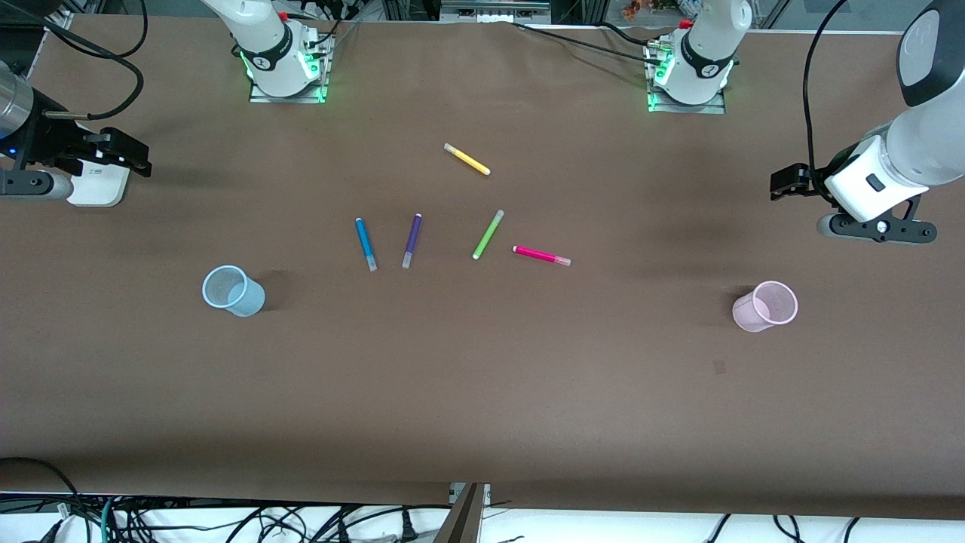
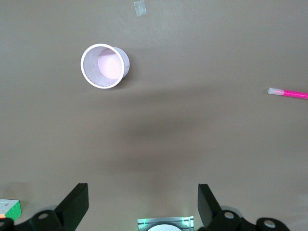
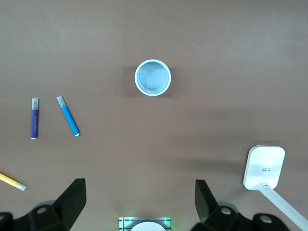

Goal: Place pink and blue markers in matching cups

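Observation:
The blue marker (image 1: 366, 243) and the pink marker (image 1: 541, 256) lie flat mid-table among other pens. The light blue cup (image 1: 233, 290) stands upright toward the right arm's end, nearer the front camera than the pens. The pale pink cup (image 1: 765, 305) stands upright toward the left arm's end. My right gripper (image 1: 128, 154) is open and empty, high over the table's right-arm end. Its wrist view shows the blue cup (image 3: 152, 77) and blue marker (image 3: 68, 121). My left gripper (image 1: 784, 183) is open and empty, high over the left-arm end. Its wrist view shows the pink cup (image 2: 104, 66) and pink marker (image 2: 288, 93).
A purple pen (image 1: 412, 240) lies beside the blue marker. A lime-green pen (image 1: 488, 234) lies beside the pink marker. A yellow pen (image 1: 467, 159) lies farther from the front camera. A white device (image 1: 98, 183) sits under the right gripper.

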Available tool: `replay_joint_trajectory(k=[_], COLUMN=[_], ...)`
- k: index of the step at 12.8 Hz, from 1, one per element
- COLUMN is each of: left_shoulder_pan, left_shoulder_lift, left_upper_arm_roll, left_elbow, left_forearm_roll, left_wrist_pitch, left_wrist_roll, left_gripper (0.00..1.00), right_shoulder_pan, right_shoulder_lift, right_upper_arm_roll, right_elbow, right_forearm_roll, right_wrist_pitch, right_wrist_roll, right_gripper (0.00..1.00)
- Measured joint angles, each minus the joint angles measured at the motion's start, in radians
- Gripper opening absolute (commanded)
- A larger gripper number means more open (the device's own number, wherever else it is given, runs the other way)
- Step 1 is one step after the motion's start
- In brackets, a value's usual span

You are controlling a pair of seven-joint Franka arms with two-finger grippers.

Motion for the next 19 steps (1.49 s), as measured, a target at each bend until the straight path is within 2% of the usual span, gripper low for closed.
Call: replay_joint_trajectory(k=[7,9,14,16,19], left_shoulder_pan=[0.000,0.000,0.005,0.005,-0.003], left_shoulder_lift=[0.001,0.002,0.022,0.025,0.027], left_upper_arm_roll=[0.002,0.002,0.007,0.006,-0.030], left_elbow=[0.001,0.001,0.009,0.013,0.015], left_forearm_roll=[0.000,0.000,-0.001,-0.039,-0.122], left_wrist_pitch=[-0.001,-0.001,-0.008,-0.035,-0.064], left_wrist_roll=[0.000,0.000,0.043,-0.057,-0.396], left_gripper=[1.00,1.00,1.00,1.00,1.00], right_shoulder_pan=[0.005,0.037,0.139,0.195,0.264], right_shoulder_lift=[0.012,0.035,0.173,0.252,0.361], right_upper_arm_roll=[0.002,0.005,0.009,0.010,0.010], right_elbow=[0.000,0.000,-0.002,-0.004,-0.006], right_forearm_roll=[0.011,0.013,0.014,0.014,0.014], right_wrist_pitch=[0.044,0.062,0.085,0.134,0.243], right_wrist_roll=[0.000,0.000,0.000,0.003,0.036], right_gripper=[1.00,1.00,1.00,1.00,1.00])
